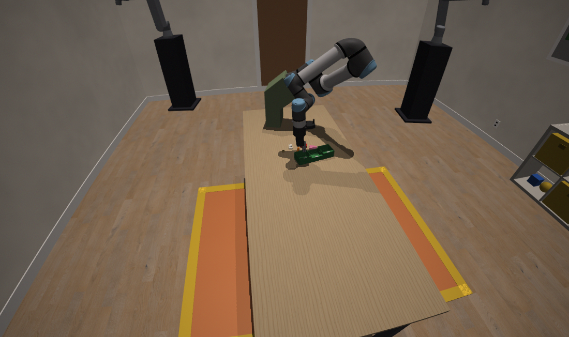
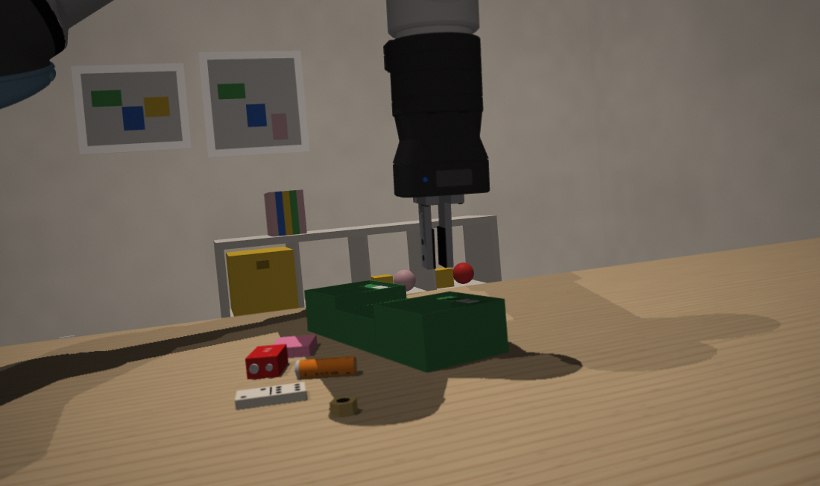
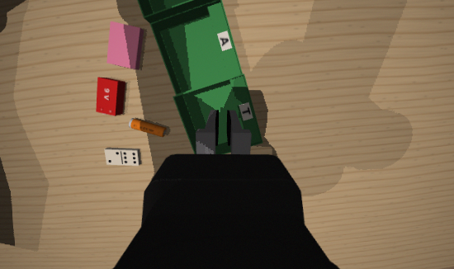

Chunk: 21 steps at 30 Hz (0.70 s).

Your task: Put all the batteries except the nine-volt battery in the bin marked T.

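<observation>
Gripper hangs above bin T, fingers nearly pressed together, pinching nothing. Orange battery lies on the table to its left, by the nine-volt. Risk: descending here hits the bin wall and shifts it; narrow fingers may roll the battery away.

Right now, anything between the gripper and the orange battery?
No object. In the wrist view the gripper hangs over bin T; only its near wall and bare table separate it from the orange battery.

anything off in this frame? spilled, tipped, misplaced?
Nothing tipped or spilled. One oddity: the pincer hangs nearly shut and empty above bin T, while the orange battery lies on the table beside it.
</observation>
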Each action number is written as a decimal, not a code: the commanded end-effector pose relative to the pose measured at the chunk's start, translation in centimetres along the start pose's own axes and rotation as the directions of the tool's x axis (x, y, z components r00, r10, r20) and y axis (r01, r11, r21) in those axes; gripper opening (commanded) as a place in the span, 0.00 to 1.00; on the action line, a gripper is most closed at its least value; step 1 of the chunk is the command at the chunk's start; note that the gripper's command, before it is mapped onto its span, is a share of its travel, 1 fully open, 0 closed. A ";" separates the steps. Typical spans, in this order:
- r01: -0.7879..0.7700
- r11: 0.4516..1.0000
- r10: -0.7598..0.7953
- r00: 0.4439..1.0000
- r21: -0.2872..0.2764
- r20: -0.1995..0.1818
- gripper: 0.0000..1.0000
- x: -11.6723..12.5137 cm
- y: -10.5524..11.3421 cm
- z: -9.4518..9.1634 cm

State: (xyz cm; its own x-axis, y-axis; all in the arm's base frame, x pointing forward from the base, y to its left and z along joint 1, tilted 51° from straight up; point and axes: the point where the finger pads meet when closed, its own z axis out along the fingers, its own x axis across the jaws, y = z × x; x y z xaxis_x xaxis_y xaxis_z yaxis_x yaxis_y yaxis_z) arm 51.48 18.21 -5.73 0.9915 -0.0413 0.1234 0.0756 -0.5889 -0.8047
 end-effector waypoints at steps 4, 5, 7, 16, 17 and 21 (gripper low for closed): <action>-0.240 0.971 0.240 0.971 -0.004 -0.010 0.31 0.0 0.0 0.0; -0.267 0.964 0.267 0.964 -0.003 -0.010 0.31 0.0 0.0 0.0; -0.322 0.947 0.322 0.947 -0.002 -0.010 0.31 0.0 0.0 0.0; -0.538 0.843 0.538 0.843 -0.001 -0.013 0.31 0.0 0.0 0.0; -0.562 0.827 0.562 0.827 -0.001 -0.013 0.31 0.0 0.0 0.0; -0.652 0.758 0.652 0.758 -0.001 -0.016 0.31 0.0 0.0 0.0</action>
State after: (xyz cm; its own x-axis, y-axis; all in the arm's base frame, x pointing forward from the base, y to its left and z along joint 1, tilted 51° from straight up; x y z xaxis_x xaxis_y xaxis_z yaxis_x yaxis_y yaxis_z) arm 51.46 18.21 -5.73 0.8695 -0.3587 -0.3396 -0.4820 -0.4659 -0.7420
